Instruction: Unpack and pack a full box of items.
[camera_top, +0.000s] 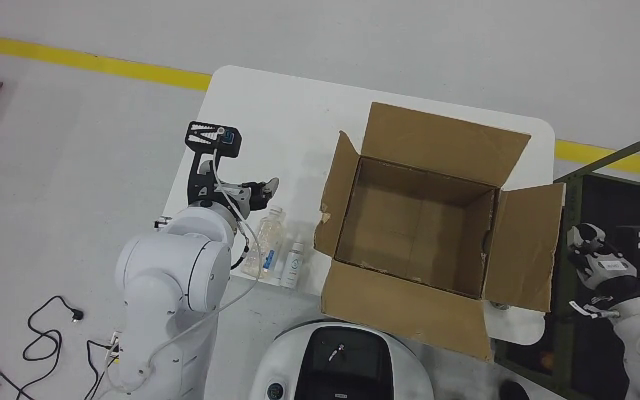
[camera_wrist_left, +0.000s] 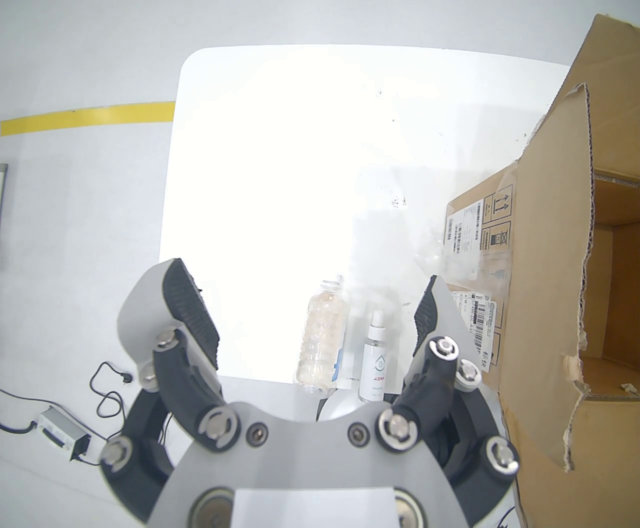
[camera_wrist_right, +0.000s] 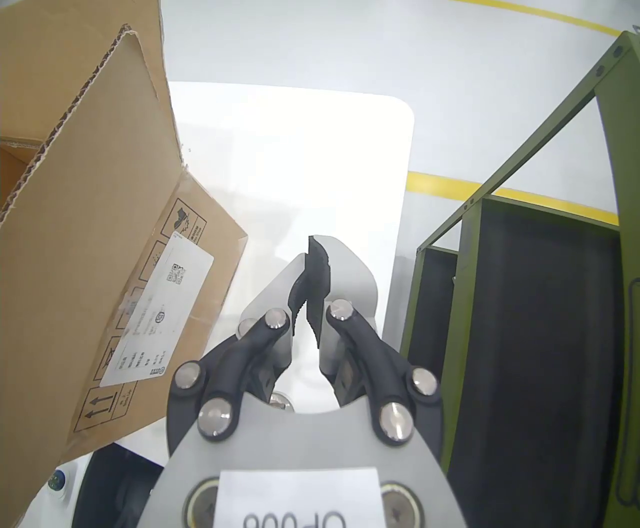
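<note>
An open cardboard box (camera_top: 425, 225) (camera_wrist_left: 550, 260) (camera_wrist_right: 90, 210) stands on the white table (camera_top: 270, 110), flaps up, and its inside looks bare. A clear plastic bottle (camera_top: 267, 240) (camera_wrist_left: 322, 337) and a small white spray bottle (camera_top: 294, 262) (camera_wrist_left: 375, 362) lie side by side near the table's front edge, left of the box. My left gripper (camera_top: 262, 190) (camera_wrist_left: 303, 277) hangs open above the two bottles, holding nothing. My right gripper (camera_top: 588, 245) (camera_wrist_right: 312, 255) is shut and empty, beyond the table's right edge beside the box's right flap.
A green metal rack (camera_top: 600, 165) (camera_wrist_right: 525, 300) stands close to the right gripper. The table's far left part (camera_wrist_left: 280, 165) is bare. A yellow floor line (camera_top: 100, 65) runs behind the table. A cable and adapter (camera_wrist_left: 60, 430) lie on the floor.
</note>
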